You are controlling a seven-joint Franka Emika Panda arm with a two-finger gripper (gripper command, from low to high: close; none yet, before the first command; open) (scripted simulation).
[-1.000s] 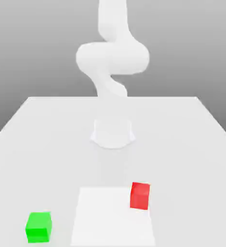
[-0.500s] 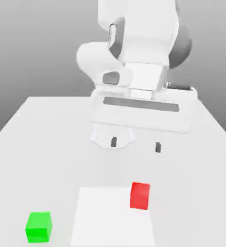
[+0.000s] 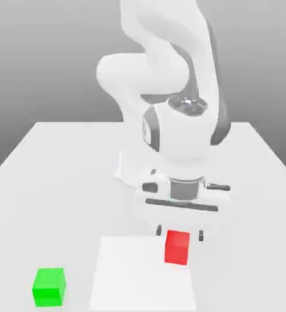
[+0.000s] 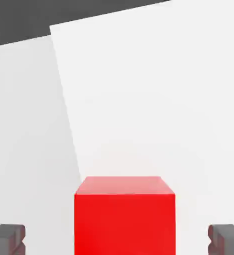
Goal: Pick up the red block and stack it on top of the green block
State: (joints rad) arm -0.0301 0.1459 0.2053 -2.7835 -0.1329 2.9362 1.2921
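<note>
1. You're looking at a pale white table (image 3: 60,183) under a plain grey backdrop, with a brighter white rectangular patch (image 3: 133,274) on the tabletop near the front edge.

2. Your gripper (image 3: 179,233) has its two dark fingers (image 4: 8,238) spread as wide as they go, one on each side, and they hold nothing (in the hand view the pads sit well clear of the cube's side faces, with bare table between).

3. Between those fingers, and just in front of them in the exterior view, you see the red block (image 3: 177,247). It rests flat on the table at the far corner of the white patch on the exterior view's right, upright and square, untouched by either finger.

4. In the hand view the red block (image 4: 124,215) lies centred in the gap, its top face and one side face showing.

5. Above the fingertips, you see the gripper's wide white body, level, and the rounded wrist stacked over it, pointing down.

6. Behind that, the white arm (image 3: 169,55) rises, bending over from its round base at the middle of the table.

7. Further out, your green block (image 3: 49,286) sits on the table near the front, towards the exterior view's left, well apart from the red block and the gripper, off the white patch.
</note>
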